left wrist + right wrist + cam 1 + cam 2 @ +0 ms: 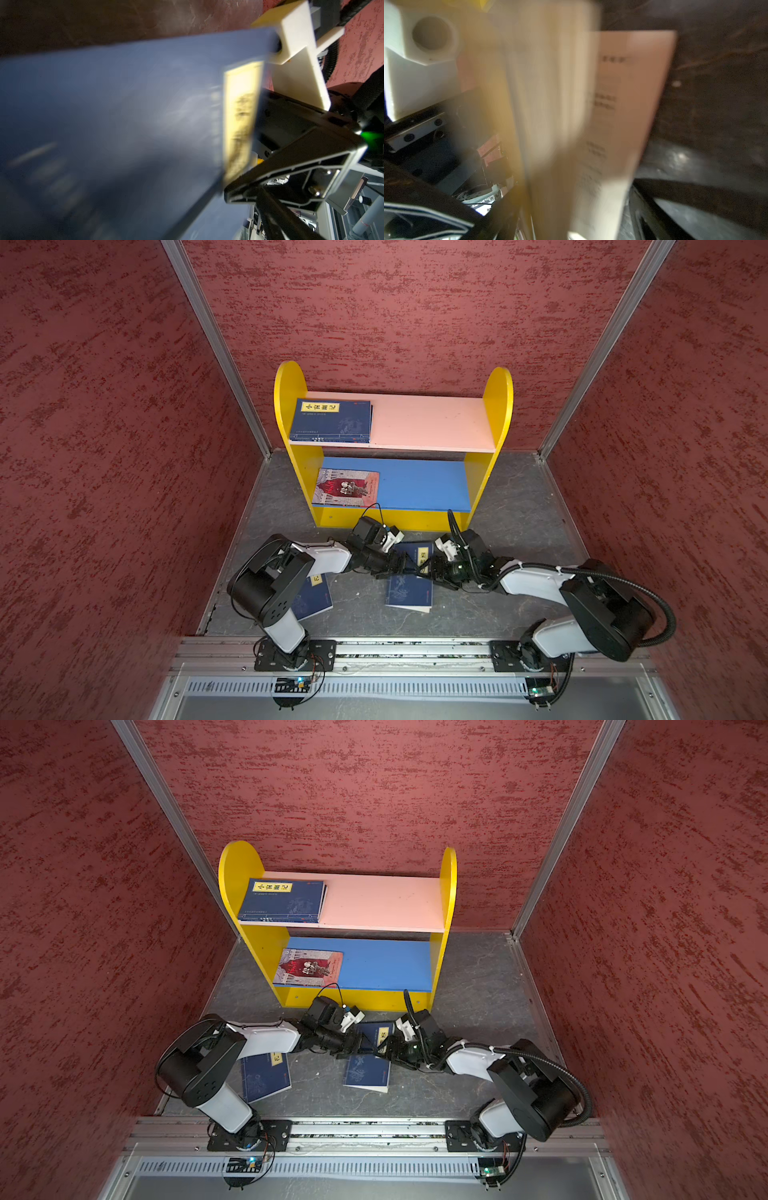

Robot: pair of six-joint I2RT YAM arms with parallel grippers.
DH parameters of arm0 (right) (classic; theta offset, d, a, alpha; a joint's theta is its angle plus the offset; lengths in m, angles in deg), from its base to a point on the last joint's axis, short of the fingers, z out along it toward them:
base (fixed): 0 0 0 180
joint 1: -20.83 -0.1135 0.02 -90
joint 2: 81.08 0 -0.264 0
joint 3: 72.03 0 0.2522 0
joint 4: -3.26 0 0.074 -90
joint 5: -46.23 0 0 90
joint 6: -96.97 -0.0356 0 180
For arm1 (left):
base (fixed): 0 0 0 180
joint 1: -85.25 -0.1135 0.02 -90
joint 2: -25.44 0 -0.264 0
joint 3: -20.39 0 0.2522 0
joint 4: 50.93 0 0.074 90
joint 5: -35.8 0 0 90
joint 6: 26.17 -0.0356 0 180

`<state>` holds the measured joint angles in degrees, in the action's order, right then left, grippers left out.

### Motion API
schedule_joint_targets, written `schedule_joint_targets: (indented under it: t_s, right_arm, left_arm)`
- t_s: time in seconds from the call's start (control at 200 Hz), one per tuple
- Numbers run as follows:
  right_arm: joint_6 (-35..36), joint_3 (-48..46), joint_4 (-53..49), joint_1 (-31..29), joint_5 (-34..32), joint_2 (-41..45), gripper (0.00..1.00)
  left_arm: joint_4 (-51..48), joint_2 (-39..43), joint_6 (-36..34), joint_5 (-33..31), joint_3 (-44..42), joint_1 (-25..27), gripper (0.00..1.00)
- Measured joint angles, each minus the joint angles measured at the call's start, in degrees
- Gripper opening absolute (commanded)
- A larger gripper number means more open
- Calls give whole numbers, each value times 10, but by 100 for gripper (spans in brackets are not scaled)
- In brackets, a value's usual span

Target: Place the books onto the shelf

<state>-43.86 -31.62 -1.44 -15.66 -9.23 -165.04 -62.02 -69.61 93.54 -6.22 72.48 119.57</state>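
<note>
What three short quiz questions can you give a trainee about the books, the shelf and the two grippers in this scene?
1. True or false: the red book lies on the blue lower board of the shelf.
2. How many books lie on the floor?
3. The left gripper and the right gripper meet at which thing? A: the red book. B: the pink upper board. C: the middle navy book.
Key: 1 true. 2 two: the middle navy book and the left navy book, partly under the left arm. 3 C.
</note>
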Motion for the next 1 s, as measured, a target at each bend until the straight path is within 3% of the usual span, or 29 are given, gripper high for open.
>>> schedule_joint_targets:
  t_s: [0.215, 0.406, 0.531, 0.601, 0.641, 0.736, 0.997]
  right_arm:
    - [-8, -2, 9, -3, -2, 2, 83]
    - [-12, -3, 10, -4, -5, 3, 83]
    - [-18, -7, 17, -4, -6, 5, 83]
    - [-22, -9, 21, -5, -8, 6, 83]
    - [-23, -10, 22, -5, -10, 7, 83]
    - [-27, -11, 18, -8, -17, 14, 84]
    - [-34, -12, -106, -7, -100, 110, 85]
  left_arm:
    - [4, 11, -1, 11, -17, -30, 99]
    - [-3, 39, 8, -16, -52, -55, 57]
    - [-18, 46, 15, -33, -64, -40, 49]
    - [-22, 48, 15, -36, -64, -34, 39]
    - [-24, 48, 15, -37, -64, -34, 31]
    - [-35, 51, 15, -43, -63, -38, 0]
    - [-125, 119, -22, -48, -9, -37, 0]
